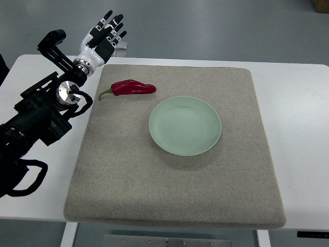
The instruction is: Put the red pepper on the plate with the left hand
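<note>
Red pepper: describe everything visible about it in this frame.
The red pepper is a long, glossy, dark red chili with a green stem pointing left and slightly toward the camera. It lies flat on the grey mat, up and left of the pale green plate, not touching it. The left robot hand is open beyond the mat's far left corner, clear of the pepper.

red pepper (132, 88) with green stem, pale green plate (185, 125), grey mat (123, 170), white table (300, 123).

A white worktop (298, 103) carries a square grey felt mat (175, 175) covering most of its middle, leaving bare white strips at left, right and along the far edge.
</note>
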`<state>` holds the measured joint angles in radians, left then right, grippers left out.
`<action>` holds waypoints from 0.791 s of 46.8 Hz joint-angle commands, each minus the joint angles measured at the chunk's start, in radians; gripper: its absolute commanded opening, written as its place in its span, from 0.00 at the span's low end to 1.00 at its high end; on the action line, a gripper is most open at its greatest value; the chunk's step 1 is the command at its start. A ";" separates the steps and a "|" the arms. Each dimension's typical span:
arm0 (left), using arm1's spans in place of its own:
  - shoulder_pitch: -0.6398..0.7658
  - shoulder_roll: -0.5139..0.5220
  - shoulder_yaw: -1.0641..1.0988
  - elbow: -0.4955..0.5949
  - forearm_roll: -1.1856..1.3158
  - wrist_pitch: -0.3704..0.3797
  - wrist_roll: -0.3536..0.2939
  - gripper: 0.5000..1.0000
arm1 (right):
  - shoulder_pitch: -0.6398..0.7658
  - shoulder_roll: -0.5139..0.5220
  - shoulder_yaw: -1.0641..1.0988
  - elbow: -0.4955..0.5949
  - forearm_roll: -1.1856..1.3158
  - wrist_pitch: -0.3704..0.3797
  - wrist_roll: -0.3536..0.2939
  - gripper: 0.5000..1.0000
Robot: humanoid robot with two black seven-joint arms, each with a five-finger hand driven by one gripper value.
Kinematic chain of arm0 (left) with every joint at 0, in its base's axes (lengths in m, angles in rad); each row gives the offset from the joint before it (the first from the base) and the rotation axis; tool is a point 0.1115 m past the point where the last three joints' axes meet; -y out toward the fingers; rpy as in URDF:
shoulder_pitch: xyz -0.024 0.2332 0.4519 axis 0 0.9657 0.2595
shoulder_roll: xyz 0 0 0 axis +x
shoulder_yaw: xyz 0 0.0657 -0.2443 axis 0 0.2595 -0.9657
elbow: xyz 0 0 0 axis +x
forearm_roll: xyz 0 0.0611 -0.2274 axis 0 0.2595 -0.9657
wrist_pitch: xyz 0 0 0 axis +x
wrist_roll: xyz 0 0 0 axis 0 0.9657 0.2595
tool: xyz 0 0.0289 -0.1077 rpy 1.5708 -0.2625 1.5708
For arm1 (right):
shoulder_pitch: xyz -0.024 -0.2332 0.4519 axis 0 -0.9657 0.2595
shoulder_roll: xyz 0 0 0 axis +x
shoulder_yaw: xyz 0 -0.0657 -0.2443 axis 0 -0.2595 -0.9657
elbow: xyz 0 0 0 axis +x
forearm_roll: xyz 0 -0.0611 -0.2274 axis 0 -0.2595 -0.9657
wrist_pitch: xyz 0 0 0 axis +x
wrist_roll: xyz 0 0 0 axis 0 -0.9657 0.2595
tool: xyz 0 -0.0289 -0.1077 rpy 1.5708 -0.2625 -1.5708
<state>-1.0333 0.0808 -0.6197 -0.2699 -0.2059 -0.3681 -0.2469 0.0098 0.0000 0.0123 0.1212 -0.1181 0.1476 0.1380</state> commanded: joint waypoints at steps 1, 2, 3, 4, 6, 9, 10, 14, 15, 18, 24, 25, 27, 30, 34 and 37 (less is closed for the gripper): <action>-0.001 -0.001 0.000 0.000 0.002 0.002 0.000 0.98 | -0.001 0.000 0.000 0.000 0.000 0.000 0.000 0.86; -0.001 -0.001 0.000 0.000 0.002 0.002 0.000 0.98 | 0.001 0.000 0.000 0.000 0.000 0.000 0.000 0.86; -0.001 -0.001 0.000 0.000 0.003 0.002 0.000 0.98 | 0.001 0.000 0.000 0.000 0.000 0.000 0.000 0.86; -0.001 -0.001 0.000 0.000 0.003 0.003 0.000 0.98 | 0.001 0.000 0.000 0.000 0.000 0.000 0.000 0.86; -0.001 -0.001 0.000 0.000 0.005 0.009 0.000 0.98 | 0.001 0.000 0.000 0.000 0.000 0.001 0.000 0.86; -0.001 -0.001 0.000 -0.002 0.005 0.026 0.000 0.98 | 0.001 0.000 0.000 0.000 0.000 0.001 0.000 0.86; 0.001 -0.001 0.000 -0.002 0.005 0.031 0.000 0.98 | 0.001 0.000 0.000 0.000 0.000 0.000 0.000 0.86; 0.001 -0.001 0.005 -0.002 0.006 0.037 0.000 0.98 | 0.001 0.000 0.000 0.000 0.000 0.000 0.000 0.86; 0.001 -0.001 0.006 -0.002 0.006 0.037 0.000 0.98 | -0.001 0.000 0.000 0.000 0.000 0.001 0.000 0.86; 0.001 -0.001 0.006 -0.002 0.006 0.037 0.000 0.98 | -0.001 0.000 0.000 0.000 0.000 0.001 0.000 0.86; -0.001 -0.001 0.011 -0.002 0.008 0.040 0.000 0.98 | -0.001 0.000 0.000 0.000 0.000 0.000 0.000 0.86; -0.001 -0.001 0.012 -0.002 0.008 0.043 0.000 0.97 | 0.001 0.000 0.000 0.000 0.000 0.001 0.000 0.86; -0.002 -0.001 0.014 -0.002 0.011 0.054 0.000 0.97 | -0.001 0.000 0.000 0.000 0.000 0.001 0.000 0.86; -0.007 -0.001 0.015 -0.003 0.013 0.071 0.000 0.97 | -0.001 0.000 0.000 0.000 0.000 0.000 0.000 0.86; -0.008 0.001 0.017 -0.005 0.032 0.084 0.001 0.96 | 0.001 0.000 0.000 0.000 0.000 0.000 0.000 0.86; -0.013 -0.001 0.021 -0.002 0.077 0.086 0.001 0.96 | 0.001 0.000 0.000 0.000 0.000 0.000 0.000 0.86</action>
<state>-1.0417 0.0800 -0.6023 -0.2741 -0.1720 -0.2848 -0.2457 0.0101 0.0000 0.0123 0.1212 -0.1181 0.1478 0.1380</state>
